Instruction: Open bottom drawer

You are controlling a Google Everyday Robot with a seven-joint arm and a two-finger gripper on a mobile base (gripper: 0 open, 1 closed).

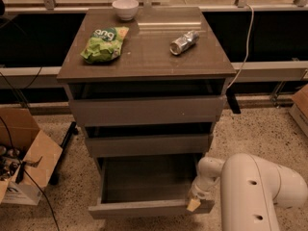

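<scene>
The bottom drawer [144, 209] of the grey-brown cabinet is pulled well out, and its empty shallow box [144, 179] shows from above. My gripper [195, 202] is at the right end of the drawer's front panel, at its top edge, under the white arm [255, 191]. The two drawers above it, the middle one [147, 145] and the top one [147, 110], stand slightly ajar.
On the cabinet top [144, 57] lie a green snack bag [103, 44], a crushed can [184, 42] and a white bowl [125, 8]. An open cardboard box [24, 167] with cables stands at the left on the speckled floor. Another box [301, 107] is at the right edge.
</scene>
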